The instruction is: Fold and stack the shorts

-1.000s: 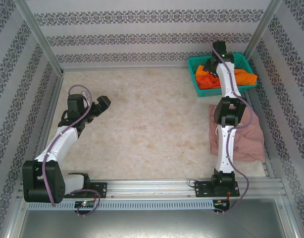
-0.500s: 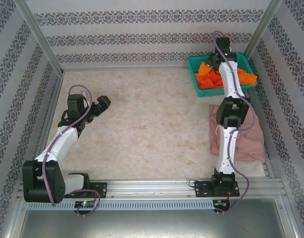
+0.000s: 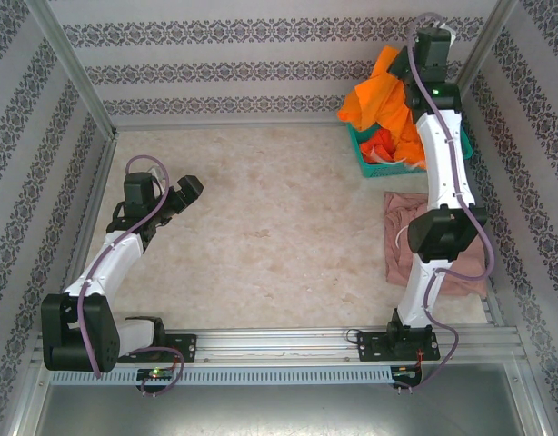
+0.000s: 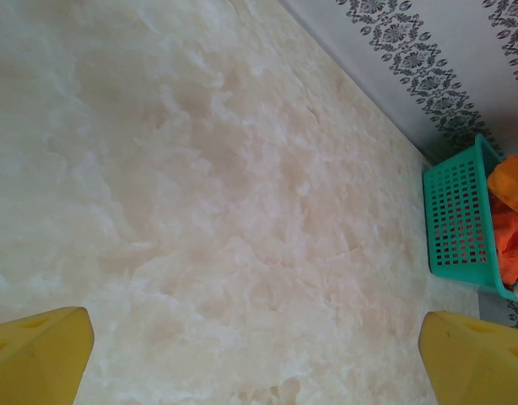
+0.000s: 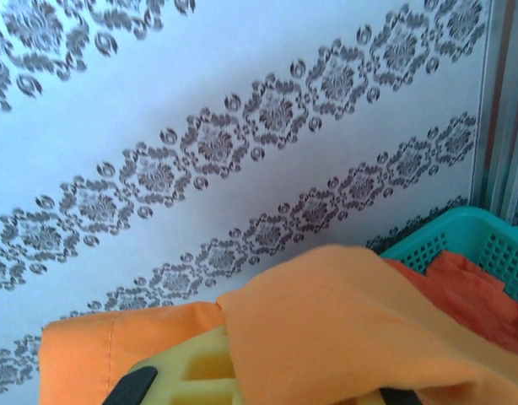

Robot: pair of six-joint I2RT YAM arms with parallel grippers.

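Orange cloth hangs from the right claw, which is clamped shut on the hanging orange shorts and holds them lifted above the teal basket at the far right corner of the surface. The remaining orange shorts lie in that basket. The pink shorts lie spread along the right edge. The left claw gapes wide near the left edge, holding nothing.
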